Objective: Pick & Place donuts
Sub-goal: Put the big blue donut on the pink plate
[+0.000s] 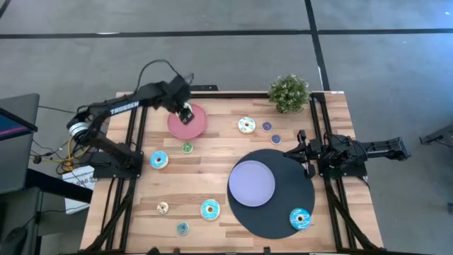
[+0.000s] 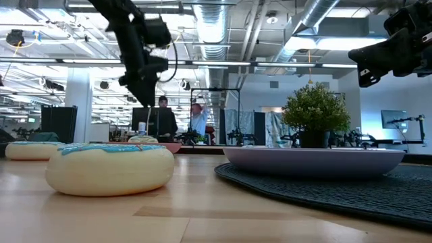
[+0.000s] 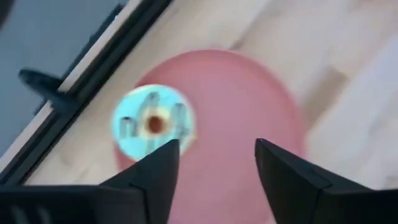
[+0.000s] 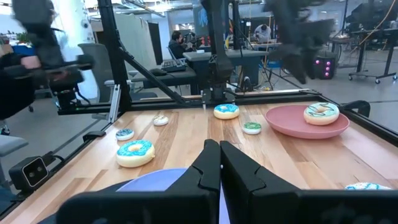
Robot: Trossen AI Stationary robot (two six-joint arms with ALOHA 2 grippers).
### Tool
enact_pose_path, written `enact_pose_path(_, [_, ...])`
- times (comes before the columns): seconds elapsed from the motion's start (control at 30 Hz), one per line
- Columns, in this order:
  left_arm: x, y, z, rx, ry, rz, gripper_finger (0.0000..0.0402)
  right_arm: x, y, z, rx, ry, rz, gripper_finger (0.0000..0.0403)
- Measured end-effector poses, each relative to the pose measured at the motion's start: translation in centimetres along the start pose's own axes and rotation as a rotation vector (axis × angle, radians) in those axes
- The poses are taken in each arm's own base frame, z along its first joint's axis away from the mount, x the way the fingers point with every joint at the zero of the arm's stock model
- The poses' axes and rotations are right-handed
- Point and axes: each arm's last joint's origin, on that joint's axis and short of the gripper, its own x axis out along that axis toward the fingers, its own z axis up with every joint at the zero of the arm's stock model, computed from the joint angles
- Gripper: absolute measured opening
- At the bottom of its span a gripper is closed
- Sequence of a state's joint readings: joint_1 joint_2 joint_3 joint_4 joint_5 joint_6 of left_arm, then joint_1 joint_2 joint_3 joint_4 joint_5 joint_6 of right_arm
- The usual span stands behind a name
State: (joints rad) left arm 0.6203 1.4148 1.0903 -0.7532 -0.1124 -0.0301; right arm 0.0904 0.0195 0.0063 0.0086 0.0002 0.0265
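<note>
A teal-iced donut (image 3: pixel 152 121) lies flat on the pink plate (image 3: pixel 249 112), near the plate's far-left rim; it also shows in the right wrist view as the donut (image 4: pixel 321 113) on the plate (image 4: pixel 297 124). My left gripper (image 3: pixel 214 155) hovers open above this plate (image 1: pixel 190 124), its fingers apart from the donut. My right gripper (image 4: pixel 219 154) is shut and waits at the table's right side (image 1: pixel 302 150), beside the dark mat. Other donuts lie loose on the wood: teal ones (image 1: pixel 159 160) (image 1: pixel 209 210), a small green one (image 1: pixel 187 148), a cream one (image 1: pixel 246 125).
A lavender plate (image 1: pixel 252 183) sits on a round dark mat (image 1: pixel 283 212), which also carries a teal donut (image 1: pixel 300 219). Small purple donuts (image 1: pixel 267 127) (image 1: pixel 276 139), a cream one (image 1: pixel 163 207) and a small teal one (image 1: pixel 182 228) lie about. A potted plant (image 1: pixel 289 92) stands at the far edge.
</note>
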Motion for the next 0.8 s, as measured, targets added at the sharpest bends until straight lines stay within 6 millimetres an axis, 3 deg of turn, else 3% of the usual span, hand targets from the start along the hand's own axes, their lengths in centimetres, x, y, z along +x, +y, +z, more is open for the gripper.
enact_pose_path(0.2, [-2.7,-5.7,-3.7,0.098,-0.12,-0.08,0.0085,0.0,0.0,0.0,0.0,0.0,0.0,0.0])
enact_pose_path(0.33, [-4.9,-8.2,-5.7,0.106,-0.182,-0.139,0.0011,0.0,0.0,0.0,0.0,0.0,0.0,0.0])
enact_pose_path(0.53, [-6.7,-11.4,-7.8,0.213,-0.206,-0.253,0.0013,0.0,0.0,0.0,0.0,0.0,0.0,0.0])
enact_pose_path(0.8, [-6.5,-13.4,-8.1,0.324,-0.235,-0.287,0.0011,0.0,0.0,0.0,0.0,0.0,0.0,0.0])
